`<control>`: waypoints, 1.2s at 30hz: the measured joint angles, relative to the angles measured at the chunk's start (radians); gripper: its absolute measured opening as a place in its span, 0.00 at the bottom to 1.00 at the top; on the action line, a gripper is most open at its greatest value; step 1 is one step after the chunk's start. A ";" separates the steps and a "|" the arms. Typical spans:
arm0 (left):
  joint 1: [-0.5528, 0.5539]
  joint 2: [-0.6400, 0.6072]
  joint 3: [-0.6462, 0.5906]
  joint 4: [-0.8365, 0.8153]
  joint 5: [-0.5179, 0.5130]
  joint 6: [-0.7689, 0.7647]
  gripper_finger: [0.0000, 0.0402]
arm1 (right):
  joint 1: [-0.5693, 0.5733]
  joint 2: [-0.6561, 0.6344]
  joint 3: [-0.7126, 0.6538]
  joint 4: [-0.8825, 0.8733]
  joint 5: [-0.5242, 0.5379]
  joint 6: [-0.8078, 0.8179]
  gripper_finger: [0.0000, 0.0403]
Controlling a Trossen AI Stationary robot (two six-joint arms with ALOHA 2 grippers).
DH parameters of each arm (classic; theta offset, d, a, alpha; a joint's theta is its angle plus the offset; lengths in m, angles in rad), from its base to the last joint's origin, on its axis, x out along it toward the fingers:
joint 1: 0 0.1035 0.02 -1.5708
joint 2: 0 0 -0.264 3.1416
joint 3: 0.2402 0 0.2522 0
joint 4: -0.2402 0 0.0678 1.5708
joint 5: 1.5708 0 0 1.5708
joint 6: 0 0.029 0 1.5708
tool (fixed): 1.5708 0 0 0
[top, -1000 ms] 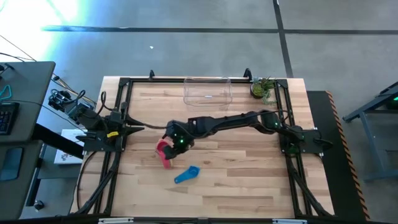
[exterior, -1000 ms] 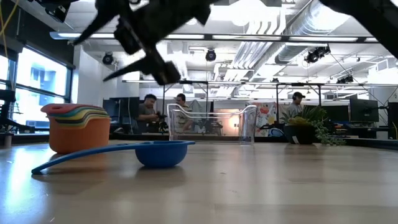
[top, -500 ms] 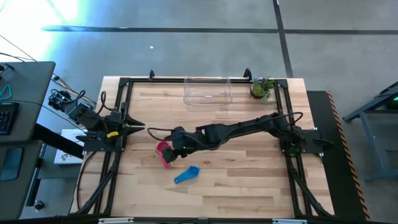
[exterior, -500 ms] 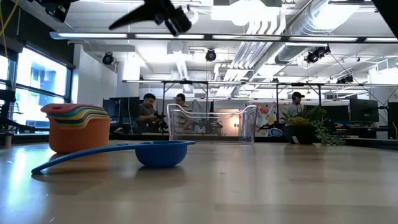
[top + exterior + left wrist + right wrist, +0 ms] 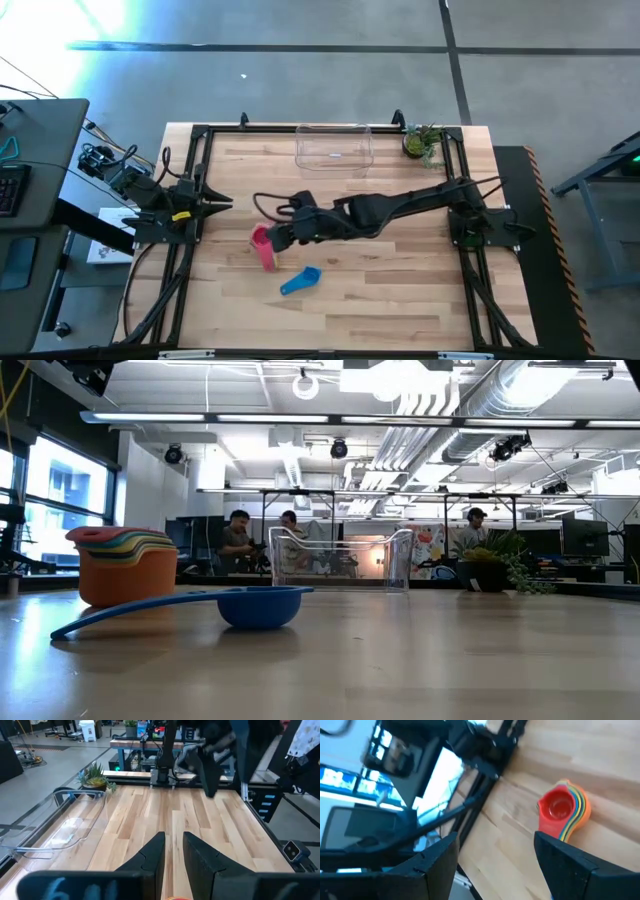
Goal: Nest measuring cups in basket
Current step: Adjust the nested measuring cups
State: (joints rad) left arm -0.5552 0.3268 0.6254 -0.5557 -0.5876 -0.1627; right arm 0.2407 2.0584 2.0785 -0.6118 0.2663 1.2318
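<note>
The right gripper [image 5: 278, 238] hangs above the stack of measuring cups [image 5: 263, 243] near the middle of the tabletop [image 5: 400, 300], its fingers spread wide and holding nothing. The blue cup [image 5: 301, 280] lies alone beside the stack. The clear basket [image 5: 334, 146] sits at the far edge. The left gripper [image 5: 222, 204] waits at the left edge, fingers a little apart.

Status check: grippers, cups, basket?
Right gripper open, empty, near nested stack. Left gripper parked, empty. Blue cup loose. Basket empty.
</note>
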 joint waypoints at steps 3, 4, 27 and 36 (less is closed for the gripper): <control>0.000 0.000 0.000 0.028 -0.009 -0.013 0.14 | 0.003 -0.030 0.000 -0.010 0.035 -0.024 0.62; 0.000 0.000 0.000 0.044 -0.008 -0.035 0.14 | 0.003 -0.041 0.000 -0.016 0.044 -0.031 0.62; 0.000 0.017 0.000 0.282 0.215 -0.228 0.14 | -0.071 -0.254 0.002 -0.082 0.088 -0.214 0.62; 0.000 0.155 0.001 0.520 0.362 -0.060 0.14 | -0.116 -0.286 0.002 -0.156 0.032 -0.254 0.62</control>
State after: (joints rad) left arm -0.5552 0.4820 0.6262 -0.0352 -0.2260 -0.2225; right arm 0.1251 1.7722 2.0800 -0.7677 0.2982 0.9779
